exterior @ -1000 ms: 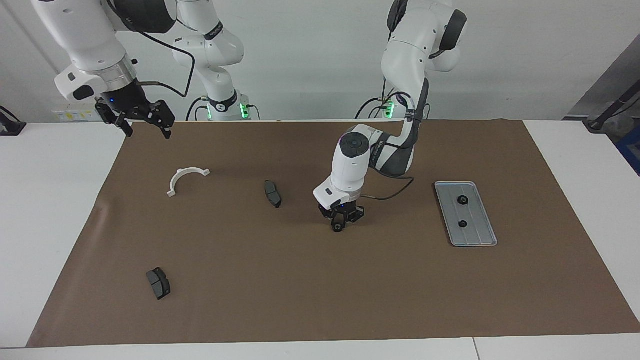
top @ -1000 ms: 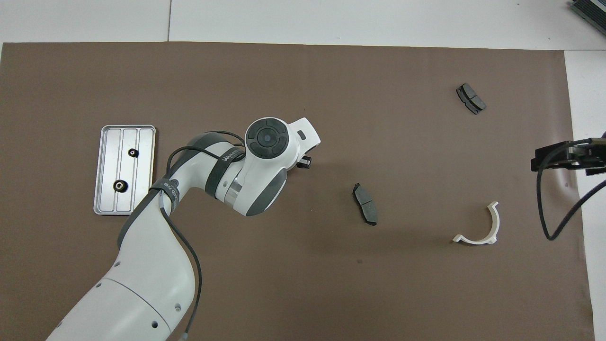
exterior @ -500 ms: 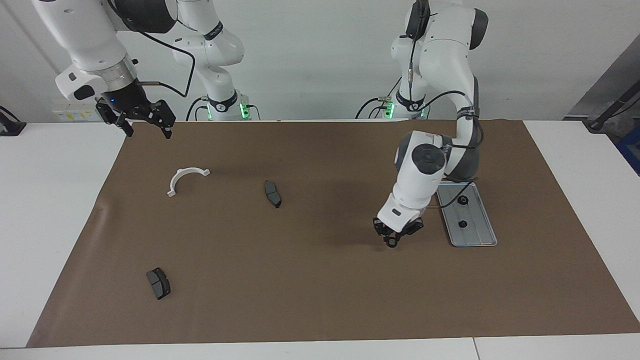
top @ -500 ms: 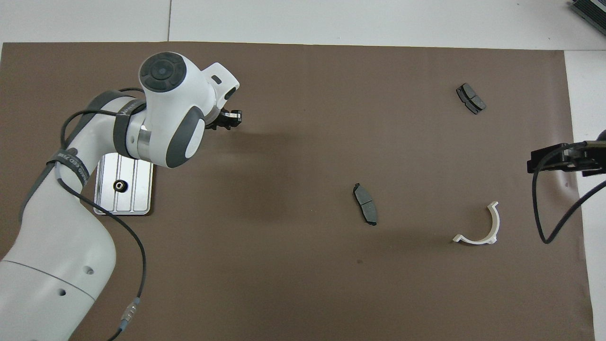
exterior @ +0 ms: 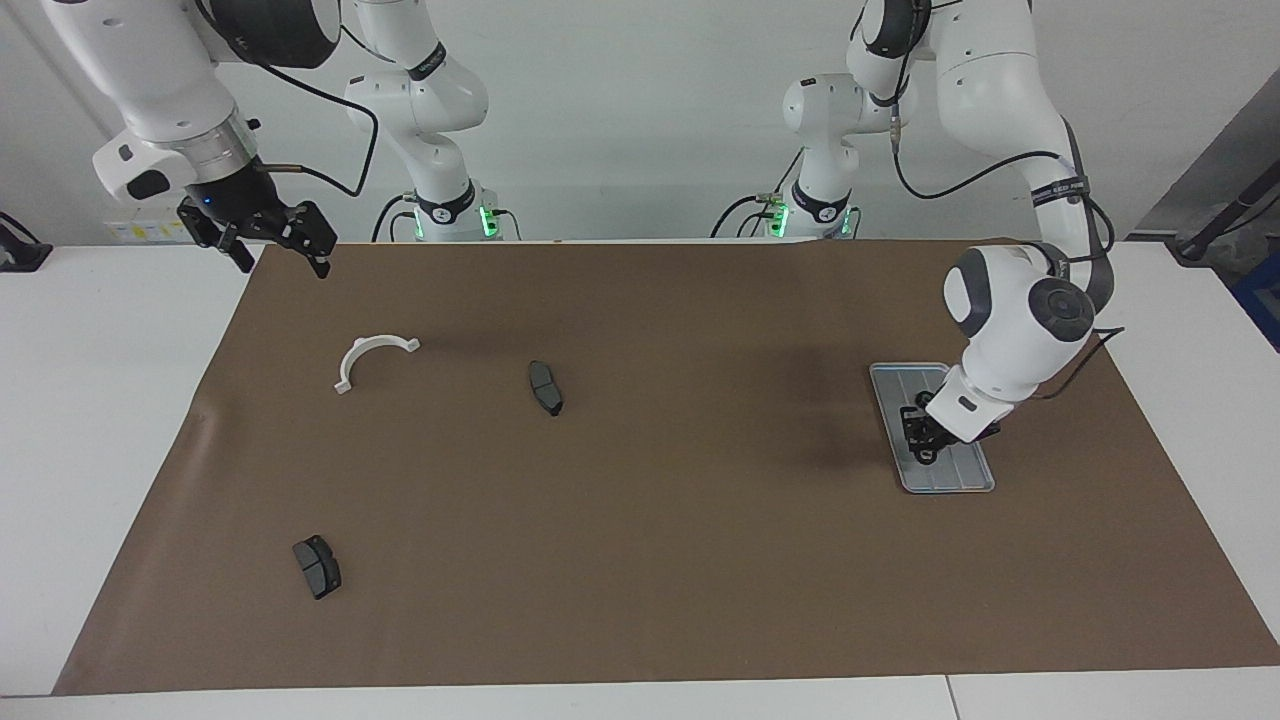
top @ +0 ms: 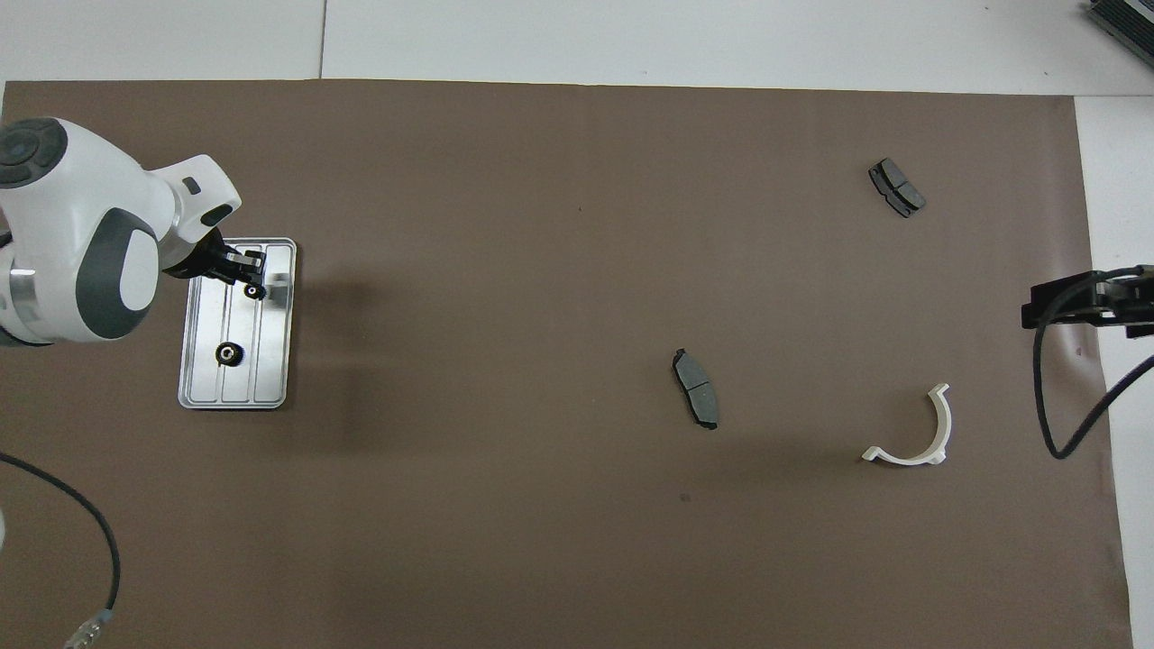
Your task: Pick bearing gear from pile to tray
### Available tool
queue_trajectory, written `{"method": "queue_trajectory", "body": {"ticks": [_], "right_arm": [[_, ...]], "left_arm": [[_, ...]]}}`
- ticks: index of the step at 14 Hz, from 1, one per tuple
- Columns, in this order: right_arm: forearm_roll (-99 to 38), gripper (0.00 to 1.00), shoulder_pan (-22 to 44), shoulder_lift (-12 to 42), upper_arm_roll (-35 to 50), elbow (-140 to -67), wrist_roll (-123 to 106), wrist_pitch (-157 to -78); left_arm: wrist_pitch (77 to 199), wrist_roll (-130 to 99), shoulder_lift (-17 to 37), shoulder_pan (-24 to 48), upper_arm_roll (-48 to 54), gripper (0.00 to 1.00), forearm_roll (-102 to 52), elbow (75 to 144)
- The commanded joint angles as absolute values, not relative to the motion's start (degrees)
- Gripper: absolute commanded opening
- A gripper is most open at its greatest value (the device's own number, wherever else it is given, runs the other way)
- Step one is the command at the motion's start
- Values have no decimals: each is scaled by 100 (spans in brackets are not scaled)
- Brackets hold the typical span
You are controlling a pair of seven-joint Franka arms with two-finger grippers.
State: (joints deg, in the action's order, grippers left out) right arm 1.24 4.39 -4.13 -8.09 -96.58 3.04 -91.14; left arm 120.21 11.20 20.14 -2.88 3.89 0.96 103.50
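Pinching a black ring (top: 255, 291) over the tray (top: 270, 379), left gripper (top: 250, 278); right gripper (exterior: 275, 243) waiting, fingers spread.

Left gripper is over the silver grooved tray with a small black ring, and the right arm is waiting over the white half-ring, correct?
Not quite. The left gripper is over the silver grooved metal tray with a small black ring, but the right gripper waits over the brown mat's edge, clear of the white plastic half-ring; the facing view shows this.
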Motion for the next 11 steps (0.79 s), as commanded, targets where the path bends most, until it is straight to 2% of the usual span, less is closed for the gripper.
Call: {"method": "queue_trajectory", "body": {"ticks": [1, 5, 11], "right_arm": [[0, 100, 519, -571, -896, -9870, 325, -9246], [0, 100, 519, -571, -861, -9861, 316, -9246], [0, 100, 519, -571, -861, -9861, 316, -9246]], "left_arm": [[12032, 1739, 1364, -474, 439, 0, 18, 11239], [12050, 1723, 897, -369, 439, 0, 18, 11943], [12646, 1390, 800, -237, 448, 1, 18, 12375]]}}
